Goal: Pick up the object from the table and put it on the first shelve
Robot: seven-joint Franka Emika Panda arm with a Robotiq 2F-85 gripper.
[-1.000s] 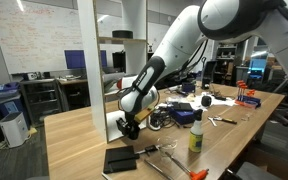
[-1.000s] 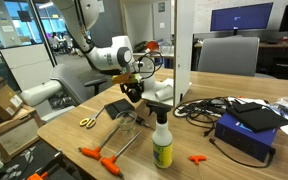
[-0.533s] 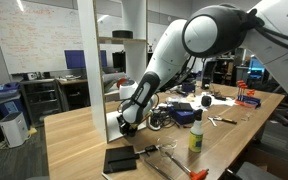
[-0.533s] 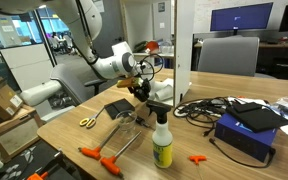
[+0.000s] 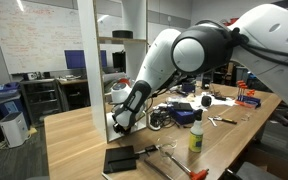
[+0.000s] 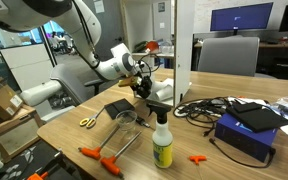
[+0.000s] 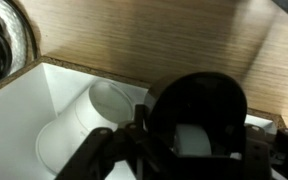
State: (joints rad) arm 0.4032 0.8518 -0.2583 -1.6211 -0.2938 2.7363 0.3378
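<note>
My gripper [image 5: 120, 122] is shut on the black chunky object [image 7: 197, 108] and holds it at the mouth of the bottom cubby [image 5: 112, 128] of the tall white shelving unit [image 5: 85, 60]. In an exterior view the gripper [image 6: 144, 88] sits low against the shelf's open side [image 6: 164, 92]. In the wrist view the object fills the space between the jaws [image 7: 196, 140], just above the cubby's white floor [image 7: 24, 110]. A white cup-like piece [image 7: 89, 120] lies inside the cubby beside it.
A flat black pad [image 5: 119, 158] lies on the wooden table [image 5: 74, 140] in front of the shelf. A spray bottle [image 6: 162, 140], scissors [image 6: 88, 122], orange-handled tools [image 6: 102, 158], cables and a blue box [image 6: 246, 128] stand nearby.
My gripper has moved with the black object a little further toward the shelf, at the mouth of the bottom cubby.
</note>
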